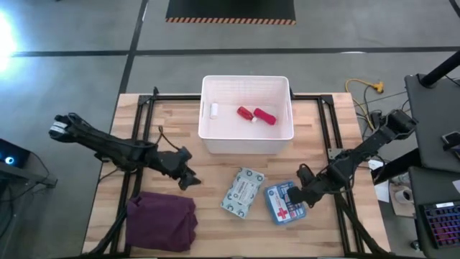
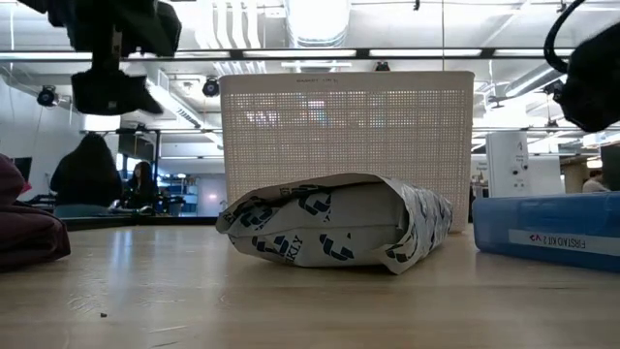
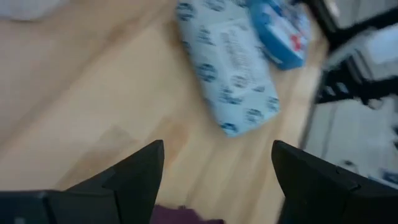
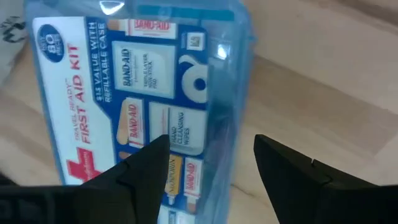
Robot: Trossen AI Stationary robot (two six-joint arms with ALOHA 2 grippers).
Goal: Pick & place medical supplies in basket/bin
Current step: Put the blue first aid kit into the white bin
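The white slotted basket (image 1: pixel 246 108) stands at the table's far middle. Inside it lie a small white bottle (image 1: pixel 213 109) and two red items (image 1: pixel 246 112) (image 1: pixel 265 116). The grey-green flat packet (image 1: pixel 243 191) (image 3: pixel 227 68) lies flat on the wood nearer to me, and the blue first-aid box (image 1: pixel 282 203) (image 4: pixel 137 93) lies just right of it. My right gripper (image 1: pixel 298 196) (image 4: pixel 211 155) hovers open above the box's right edge, one finger over the lid and one over bare wood. My left gripper (image 1: pixel 188 176) (image 3: pixel 217 162) hangs open, left of the packet and above the table.
A folded maroon cloth (image 1: pixel 162 219) lies at the near left corner. Black frame rails (image 1: pixel 144 122) run along the table's left and right sides. Bare wood (image 1: pixel 215 169) shows between the basket and the packet. In the low view a person sits far off in the room behind.
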